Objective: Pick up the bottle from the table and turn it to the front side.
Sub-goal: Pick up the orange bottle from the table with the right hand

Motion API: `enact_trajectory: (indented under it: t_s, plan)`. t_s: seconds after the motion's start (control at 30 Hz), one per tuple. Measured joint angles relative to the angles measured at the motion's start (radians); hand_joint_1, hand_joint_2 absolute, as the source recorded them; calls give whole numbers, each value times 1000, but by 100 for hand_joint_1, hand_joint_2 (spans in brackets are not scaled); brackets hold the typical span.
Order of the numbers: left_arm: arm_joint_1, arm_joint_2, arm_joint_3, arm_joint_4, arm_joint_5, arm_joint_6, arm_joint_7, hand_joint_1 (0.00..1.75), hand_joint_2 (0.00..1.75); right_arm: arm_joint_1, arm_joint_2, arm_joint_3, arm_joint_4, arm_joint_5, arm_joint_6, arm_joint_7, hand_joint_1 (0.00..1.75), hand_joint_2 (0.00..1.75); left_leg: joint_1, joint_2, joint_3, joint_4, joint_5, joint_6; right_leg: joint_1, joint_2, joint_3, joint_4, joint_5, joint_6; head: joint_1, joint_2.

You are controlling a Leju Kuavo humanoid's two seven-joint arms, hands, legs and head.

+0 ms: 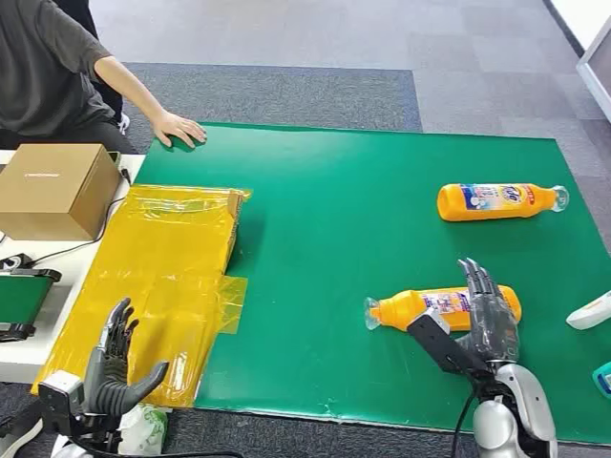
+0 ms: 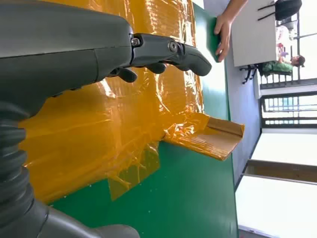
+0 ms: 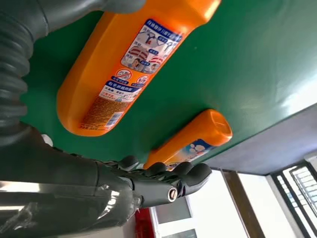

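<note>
The near bottle [image 1: 447, 308] lies on its side on the green surface [image 1: 331, 248], cap toward the robot's left and base toward its right. In the right wrist view its upward face carries fine print, pictograms and a barcode, which reads as the back label; that would be why it needs lifting and turning.

The right hand [image 1: 492, 320] hovers at the base end of that bottle, fingers spread and holding nothing. Whether it already touches the bottle cannot be told from the head view. The wrist view shows thumb and fingers on opposite sides of the body with a gap, so this looks like a pre-grasp straddle, set to close across the bottle's width.

A second bottle [image 1: 498, 200] lies further back, well apart, with its brand label up, probably already facing front or simply not the target.

The left hand [image 1: 115, 363] sits low at the near-left corner over the yellow plastic sheet [image 1: 165, 258], released, fingers apart, likely parked out of the way.

A person's hand [image 1: 178, 128] rests flat on the far-left edge of the surface, near a cardboard box [image 1: 53, 189], clear of the working side.

Judgement: grasp not yet made; the next move is closing on the bottle's base half.
</note>
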Motion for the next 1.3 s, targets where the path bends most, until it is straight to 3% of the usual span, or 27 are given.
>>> enact_trajectory:
  t_s: [0.3, 0.5, 0.53, 0.63, 0.67, 0.83, 1.03, 1.3]
  plan:
    - [-28, 21, -18, 44, 22, 22, -1, 0, 175, -90, -79, 3, 144, 61, 71, 54, 0, 175, 0, 0, 0, 0, 0, 0, 0, 0, 0, 0, 0, 0, 0, 0]
    - [-50, 63, -65, 84, 84, 67, -1, 0, 175, -231, -189, 51, 375, 100, 179, 74, 0, 175, 0, 0, 0, 0, 1, 1, 0, 0, 0, 0, 1, 0, 0, 0]
    - [-54, 71, -74, 91, 93, 73, -1, 0, 175, -259, -210, 62, 414, 100, 197, 72, 11, 175, 0, 0, 0, 0, 1, 1, 0, 0, 1, 0, 1, 0, 0, 0]
    - [-58, 93, -97, 108, 115, 85, -1, 0, 175, -333, -267, 96, 518, 100, 249, 67, 142, 175, 0, -1, 1, 1, 2, 2, 0, 0, 2, 0, 1, 1, 0, 0]
    - [-59, 99, -103, 113, 120, 87, -1, 0, 175, -352, -283, 106, 544, 98, 264, 63, 175, 175, 0, -1, 2, 1, 2, 2, 0, 0, 2, 0, 2, 1, 0, 0]
    - [-62, 122, -122, 130, 135, 95, -1, 0, 175, -403, -340, 148, 621, 79, 289, 32, 175, 175, 0, -1, 4, 1, 1, 2, 0, 0, 5, -1, 2, 2, 0, 0]
    - [-61, 134, -132, 137, 139, 98, -1, 0, 175, -413, -365, 169, 644, 54, 278, 18, 175, 175, 0, -1, 7, 1, 1, 3, 0, 0, 8, -1, 2, 3, 0, 0]
    - [-53, 137, -135, 138, 157, 79, -2, 0, 175, -281, -352, 229, 461, -23, 202, 16, 175, 175, 0, 0, 7, 1, 1, 2, 1, 0, 9, -1, 2, 2, 0, 0]
